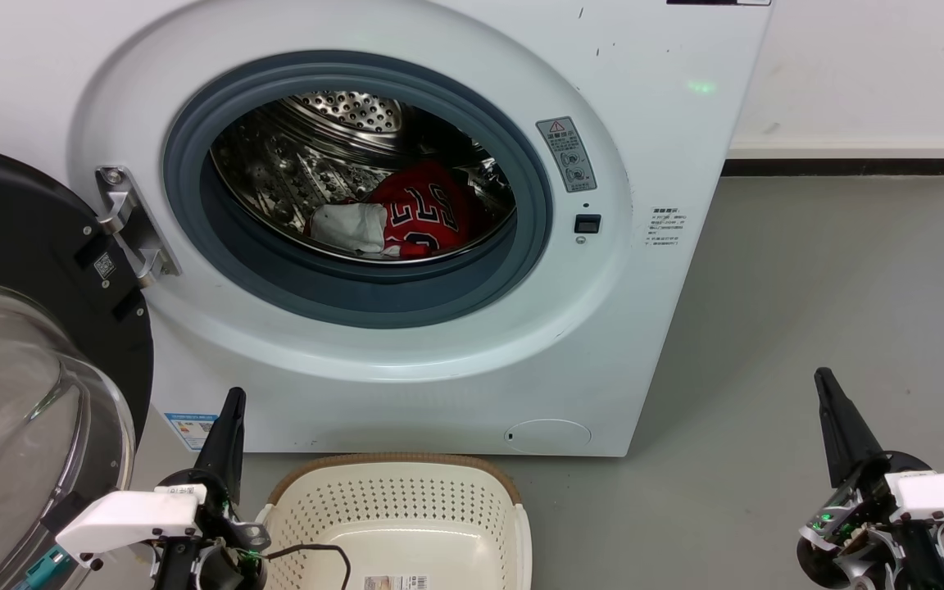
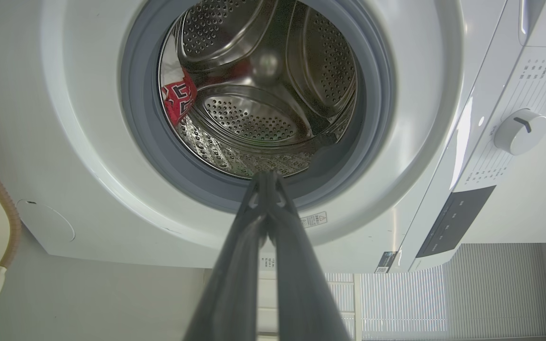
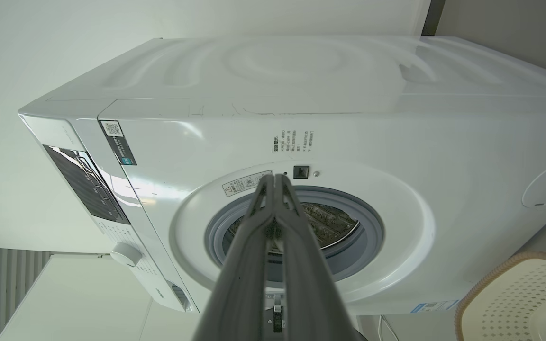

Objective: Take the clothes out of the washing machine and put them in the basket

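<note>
Clothes: the red jersey (image 1: 423, 213), black-and-white lettering showing, lies crumpled low in the drum (image 1: 341, 139) close behind its front lip. The off-white cloth (image 1: 351, 227) is bunched against the jersey on my left side, touching it. Both look limp and soft, all folds and no fixed shape. I judge they will drape and drag when lifted, and may catch on the lip. Whether another red garment lies under the jersey I cannot tell. The drum is shiny perforated steel with raised ribs. It sits inside the grey rubber ring (image 1: 357, 287), thick and smooth, in the round white front of the washing machine (image 1: 644, 123). The glass door (image 1: 21, 393), black-rimmed and domed, is swung fully open to my left on a metal hinge (image 1: 132, 229), so the mouth is unobstructed. The basket (image 1: 398, 508) is cream perforated plastic with a brown woven-look rim. It stands on the grey floor (image 1: 808, 287) just in front of the machine, below the opening, presumably so a garment pulled out has only a short way to drop. In the part I see it holds no clothes, just a label (image 1: 394, 582) on its bottom. My left claw (image 1: 233, 401) is narrow, its dark fingers pressed together on nothing, low beside the basket's left corner and aimed at the opening. My right claw (image 1: 824, 383) is likewise closed and empty, well apart to the right over bare floor. Judgement: unloading not yet begun. The first reach calls for spreading a claw and going in over the ring.
</note>
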`<state>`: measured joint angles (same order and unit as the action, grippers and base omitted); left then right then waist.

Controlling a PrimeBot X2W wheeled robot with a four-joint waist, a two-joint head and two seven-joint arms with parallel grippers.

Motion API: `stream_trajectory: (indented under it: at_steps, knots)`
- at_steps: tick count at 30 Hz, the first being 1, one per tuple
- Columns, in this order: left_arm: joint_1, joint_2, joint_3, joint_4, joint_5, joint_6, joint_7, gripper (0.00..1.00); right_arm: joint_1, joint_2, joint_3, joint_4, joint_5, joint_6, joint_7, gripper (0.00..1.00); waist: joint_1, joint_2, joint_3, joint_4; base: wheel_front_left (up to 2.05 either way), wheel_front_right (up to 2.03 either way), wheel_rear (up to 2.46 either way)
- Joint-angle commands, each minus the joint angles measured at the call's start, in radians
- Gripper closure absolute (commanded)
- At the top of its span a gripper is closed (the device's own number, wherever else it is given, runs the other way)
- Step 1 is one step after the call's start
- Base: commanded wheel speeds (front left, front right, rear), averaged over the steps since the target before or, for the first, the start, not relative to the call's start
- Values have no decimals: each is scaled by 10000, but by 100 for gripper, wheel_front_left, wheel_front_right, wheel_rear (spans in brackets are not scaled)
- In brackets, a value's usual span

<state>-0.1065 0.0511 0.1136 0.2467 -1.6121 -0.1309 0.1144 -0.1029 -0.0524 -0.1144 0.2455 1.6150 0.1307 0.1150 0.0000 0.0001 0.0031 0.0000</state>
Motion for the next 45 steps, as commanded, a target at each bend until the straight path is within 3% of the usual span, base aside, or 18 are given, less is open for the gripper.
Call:
stream_trajectory:
  at_steps: [1, 23, 24, 32, 45]
  knots:
    - [-53, -18, 15, -15, -18, -30, 21, 100, -122, 31, 3, 15, -49, 0, 7, 100, 0, -1, 0, 0, 0, 0, 0]
    - [-53, -18, 14, -15, -18, -30, 21, 100, -122, 31, 5, 15, -47, 0, 5, 100, 0, -1, 0, 0, 0, 0, 0]
    - [0, 0, 0, 0, 0, 0, 0, 0, 0, 0, 0, 0, 0, 0, 0, 0, 0, -1, 0, 0, 0, 0, 0]
    - [305, -29, -44, 156, 301, 4, -241, 0, 326, 8, 43, 209, -205, 0, -223, 0, 0, -1, 5, 0, 0, 0, 0]
    - [483, -24, -272, -696, 2927, 580, -863, 0, 546, 9, 70, -457, -2700, 0, -849, 0, 0, -1, 40, -9, 0, 0, 0]
